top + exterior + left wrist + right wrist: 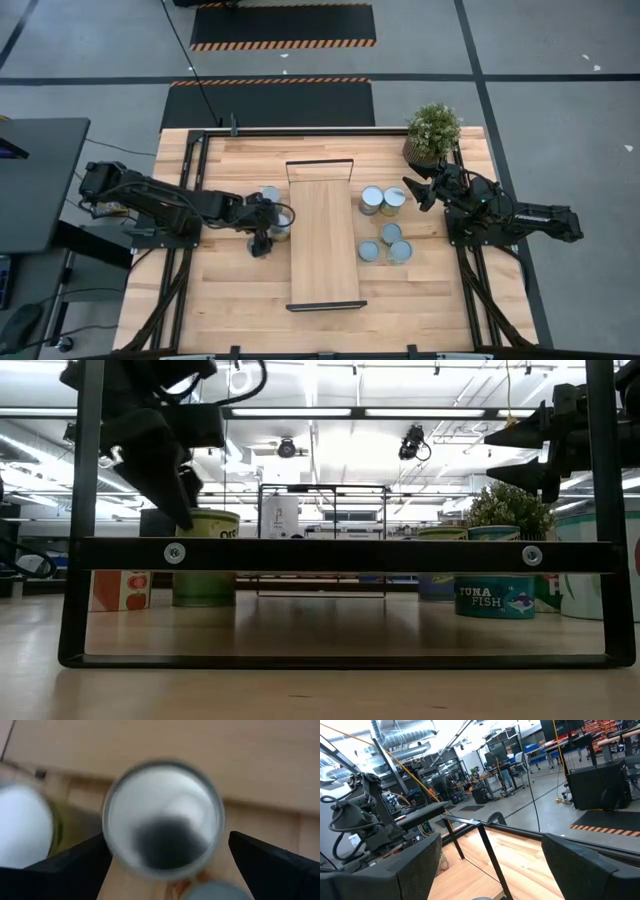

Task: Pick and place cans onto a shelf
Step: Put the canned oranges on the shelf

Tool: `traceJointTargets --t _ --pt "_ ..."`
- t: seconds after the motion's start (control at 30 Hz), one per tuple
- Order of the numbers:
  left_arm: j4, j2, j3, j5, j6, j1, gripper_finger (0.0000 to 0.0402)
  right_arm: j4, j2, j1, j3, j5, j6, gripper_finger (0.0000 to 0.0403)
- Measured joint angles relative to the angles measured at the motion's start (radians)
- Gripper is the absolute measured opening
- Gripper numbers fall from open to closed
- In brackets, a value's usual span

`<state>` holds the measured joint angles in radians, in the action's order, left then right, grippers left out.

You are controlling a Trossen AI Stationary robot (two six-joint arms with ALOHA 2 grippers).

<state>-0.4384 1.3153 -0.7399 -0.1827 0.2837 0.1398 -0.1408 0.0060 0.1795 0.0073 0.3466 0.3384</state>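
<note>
Hovering over the can cluster (272, 211) left of the shelf (323, 240), the left gripper (262, 240) is straddling one silver-lidded can (162, 817) with wide jaws, not touching it. Neighbouring tins are blurring at the wrist view's edges. The right gripper (412, 193), jaws spread, is waiting raised near five cans (384, 225) and a potted plant (432, 132). The shelf is carrying nothing.

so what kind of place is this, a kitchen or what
Not a kitchen; most likely a robotics lab or workshop. Hazard-striped black floor mats lie on grey concrete, exposed silver ceiling ducting runs overhead, and workbenches with blue bins fill the background.
</note>
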Motion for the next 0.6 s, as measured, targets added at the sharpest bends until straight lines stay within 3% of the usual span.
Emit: traceJointTargets --t 0.23,0.6 --pt "0.021 0.071 0.000 0.002 -0.105 0.001 0.0390 0.001 0.000 0.000 0.000 0.000 0.000 0.0352" --pt "0.056 0.079 0.000 0.005 -0.109 0.007 0.0315 0.000 0.000 0.000 0.000 0.000 0.000 0.0352"
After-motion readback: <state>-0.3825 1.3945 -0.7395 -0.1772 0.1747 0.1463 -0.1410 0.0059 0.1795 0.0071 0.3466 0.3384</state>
